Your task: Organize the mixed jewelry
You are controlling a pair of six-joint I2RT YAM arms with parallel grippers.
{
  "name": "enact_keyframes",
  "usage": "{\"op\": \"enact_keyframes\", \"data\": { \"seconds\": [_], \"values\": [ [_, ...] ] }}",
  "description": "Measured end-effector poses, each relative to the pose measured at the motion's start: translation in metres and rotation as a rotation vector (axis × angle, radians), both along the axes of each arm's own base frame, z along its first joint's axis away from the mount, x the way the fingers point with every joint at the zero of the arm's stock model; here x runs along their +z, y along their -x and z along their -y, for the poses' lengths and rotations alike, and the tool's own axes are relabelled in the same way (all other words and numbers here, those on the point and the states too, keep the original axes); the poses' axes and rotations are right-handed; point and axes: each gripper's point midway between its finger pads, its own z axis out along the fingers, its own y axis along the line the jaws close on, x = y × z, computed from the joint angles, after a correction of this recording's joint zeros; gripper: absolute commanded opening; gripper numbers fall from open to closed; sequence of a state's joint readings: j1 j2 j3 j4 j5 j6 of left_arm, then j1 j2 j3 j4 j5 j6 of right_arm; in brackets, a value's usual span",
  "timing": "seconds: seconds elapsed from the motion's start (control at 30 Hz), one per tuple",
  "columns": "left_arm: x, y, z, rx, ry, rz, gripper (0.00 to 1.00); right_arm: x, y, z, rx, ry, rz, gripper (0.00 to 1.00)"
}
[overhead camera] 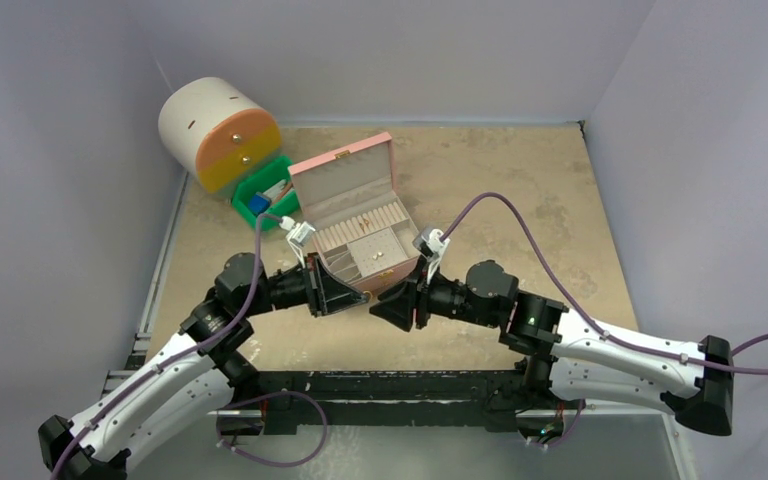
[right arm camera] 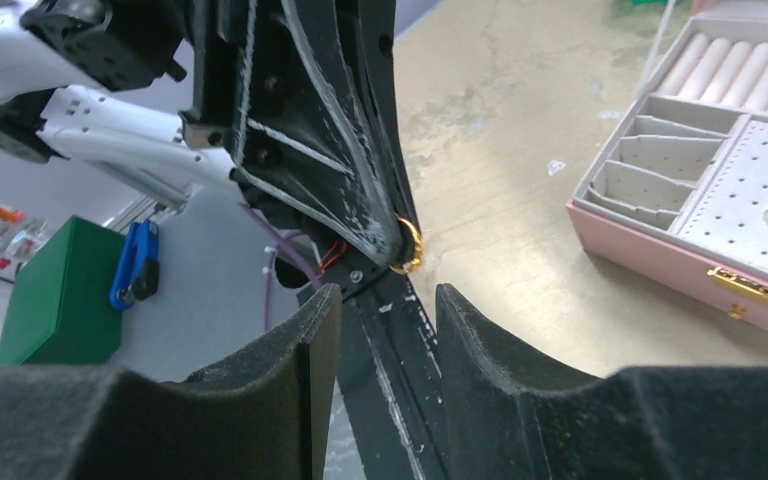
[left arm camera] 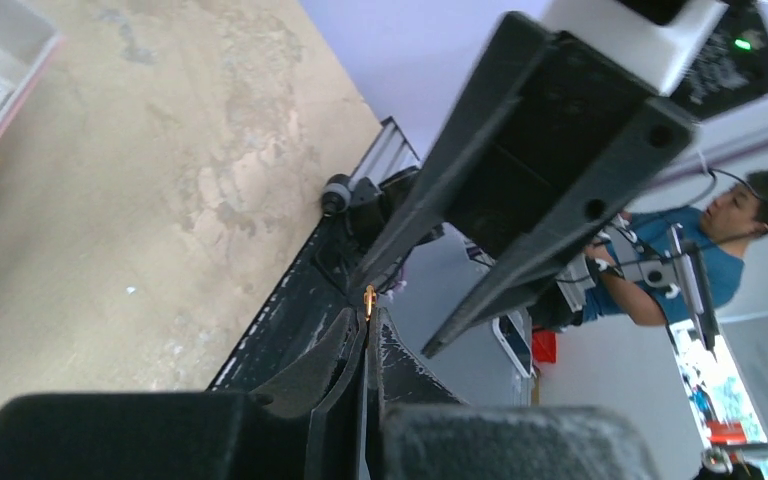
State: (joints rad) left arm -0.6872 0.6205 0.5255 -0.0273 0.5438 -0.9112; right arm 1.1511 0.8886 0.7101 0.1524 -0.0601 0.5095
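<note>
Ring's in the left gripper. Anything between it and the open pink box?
Nothing visible. The ring sits at the left gripper tips; only bare table lies between it and the open pink box. The right gripper, open, is off that path.

**Grippers tip to tip: L pinched shut, R parted**

L arm (overhead camera: 160, 380) rises from its base at bottom left, elbow up, forearm angled in toward the centre. R arm (overhead camera: 620, 350) mirrors it from bottom right. Both wrists are turned so the grippers lie approx level and point at each other, tips almost meeting btwn the two arms. L gripper (left arm camera: 368, 312): fingers pressed flat together, pinching a small gold ring (right arm camera: 409, 245) at the very tip, w/ the ring sticking out to one side. R gripper (right arm camera: 388, 295): fingers apart w/ a clear gap. L gripper's tip sits just beyond that gap; can't tell if they touch.
</note>
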Motion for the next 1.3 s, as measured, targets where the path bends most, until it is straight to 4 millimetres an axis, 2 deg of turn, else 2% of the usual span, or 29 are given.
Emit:
{"op": "enact_keyframes", "data": {
  "seconds": [0.13, 0.33, 0.7, 1.3],
  "values": [
    [0.016, 0.013, 0.0, -0.067, 0.047, 0.057, 0.0, -0.002, 0.011, 0.001, 0.059, -0.022, -0.018, 0.43],
    [0.028, 0.027, 0.0, -0.135, 0.081, 0.103, 0.0, 0.011, 0.022, 0.001, 0.125, -0.087, -0.023, 0.43],
    [0.032, 0.036, -0.001, -0.183, 0.095, 0.12, 0.0, 0.034, 0.031, -0.003, 0.191, -0.179, -0.025, 0.37],
    [0.033, 0.038, -0.002, -0.19, 0.099, 0.126, 0.0, 0.032, 0.031, -0.008, 0.211, -0.186, -0.056, 0.25]
  ]
}}
